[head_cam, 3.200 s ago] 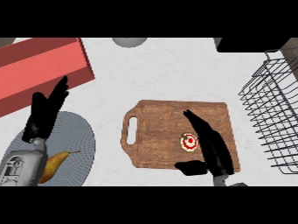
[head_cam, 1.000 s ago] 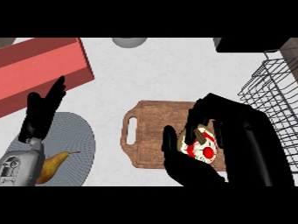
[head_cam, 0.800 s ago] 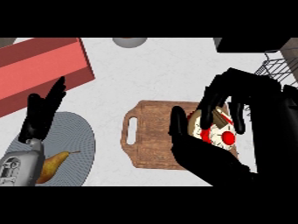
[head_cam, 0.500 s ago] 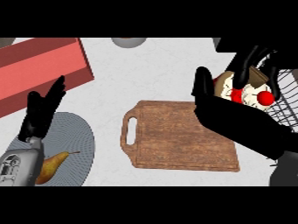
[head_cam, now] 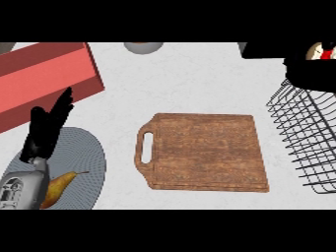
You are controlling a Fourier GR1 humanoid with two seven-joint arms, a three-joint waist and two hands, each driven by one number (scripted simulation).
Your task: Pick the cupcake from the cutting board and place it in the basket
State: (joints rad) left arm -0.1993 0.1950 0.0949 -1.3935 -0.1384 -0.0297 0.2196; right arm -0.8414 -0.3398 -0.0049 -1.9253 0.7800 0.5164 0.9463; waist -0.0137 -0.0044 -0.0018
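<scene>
The cupcake (head_cam: 329, 51), white with red spots, shows at the upper right edge, held up above the wire basket (head_cam: 317, 142). My right hand (head_cam: 316, 73) is curled round it and hides most of it. The brown cutting board (head_cam: 203, 151) lies bare in the middle of the counter. My left hand (head_cam: 45, 129) rests open at the left, fingers up, over the grey plate (head_cam: 83, 162).
A red box (head_cam: 32, 86) lies at the upper left. A yellow pear (head_cam: 59, 184) sits on the grey plate. A grey round object (head_cam: 143, 47) shows at the top edge, and a dark object (head_cam: 261, 49) at the top right.
My right hand has lifted the cupcake off the cutting board and carried it up and to the right, above the basket's far end. The left hand has not moved.
</scene>
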